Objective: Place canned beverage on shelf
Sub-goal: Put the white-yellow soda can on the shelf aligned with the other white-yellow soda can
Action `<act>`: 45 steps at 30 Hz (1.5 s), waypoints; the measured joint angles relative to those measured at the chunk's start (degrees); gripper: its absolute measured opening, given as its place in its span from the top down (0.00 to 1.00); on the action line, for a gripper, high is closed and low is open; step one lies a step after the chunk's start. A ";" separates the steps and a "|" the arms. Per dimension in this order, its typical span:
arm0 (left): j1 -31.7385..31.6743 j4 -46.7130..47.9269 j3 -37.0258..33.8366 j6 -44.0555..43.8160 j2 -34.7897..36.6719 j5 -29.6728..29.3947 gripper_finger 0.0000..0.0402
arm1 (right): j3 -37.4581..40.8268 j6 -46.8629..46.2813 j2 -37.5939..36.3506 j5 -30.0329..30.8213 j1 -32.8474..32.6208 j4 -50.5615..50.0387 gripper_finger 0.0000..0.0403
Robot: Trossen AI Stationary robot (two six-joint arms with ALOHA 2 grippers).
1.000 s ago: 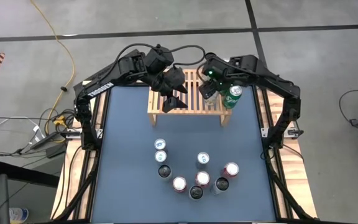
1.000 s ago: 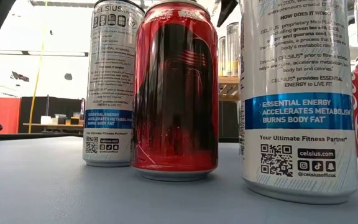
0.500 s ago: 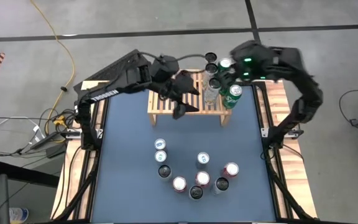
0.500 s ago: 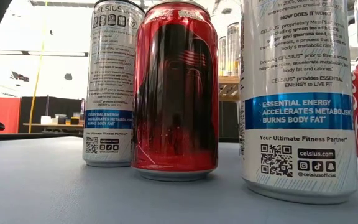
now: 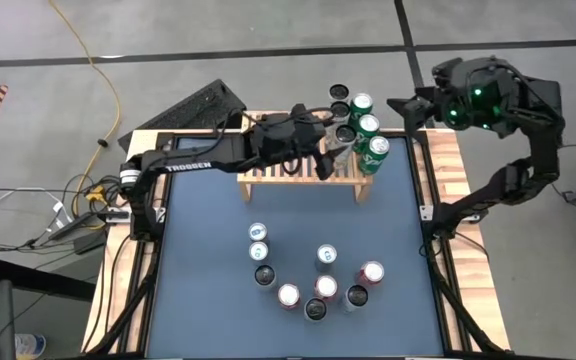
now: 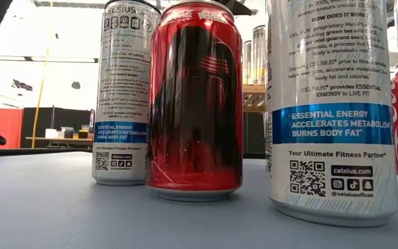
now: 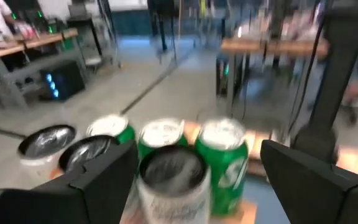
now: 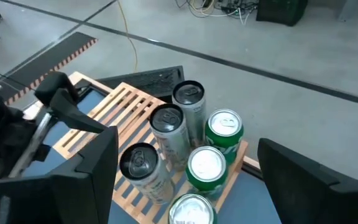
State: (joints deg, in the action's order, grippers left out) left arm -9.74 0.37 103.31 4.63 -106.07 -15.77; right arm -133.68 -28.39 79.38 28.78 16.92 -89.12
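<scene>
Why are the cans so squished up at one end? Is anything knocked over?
Nothing is knocked over. Six cans stand upright, bunched at one end of the shelf; the other slats are bare. More cans wait upright on the table.

- "TROSSEN" on the left arm.
- "CELSIUS" and "Your Ultimate Fitness Partner" on the white can.
- "ESSENTIAL ENERGY ACCELERATES METABOLISM BURNS BODY FAT" on the nearer white can.
</scene>
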 joint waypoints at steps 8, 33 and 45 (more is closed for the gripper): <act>0.75 -3.66 -2.75 -2.00 -0.01 -4.49 0.18 | 0.02 2.42 0.58 1.35 0.05 -0.88 0.21; 1.86 -10.75 -5.25 -0.38 -4.67 -13.38 0.18 | 0.04 7.05 1.59 1.24 0.07 -0.90 0.21; 1.34 -11.49 -5.27 -3.96 -7.61 -14.28 0.18 | 0.04 7.49 1.60 1.04 0.08 -0.90 0.21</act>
State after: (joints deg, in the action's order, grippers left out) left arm -8.39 -11.12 98.04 0.67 -113.67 -30.05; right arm -133.64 -20.91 80.98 29.82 17.00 -90.02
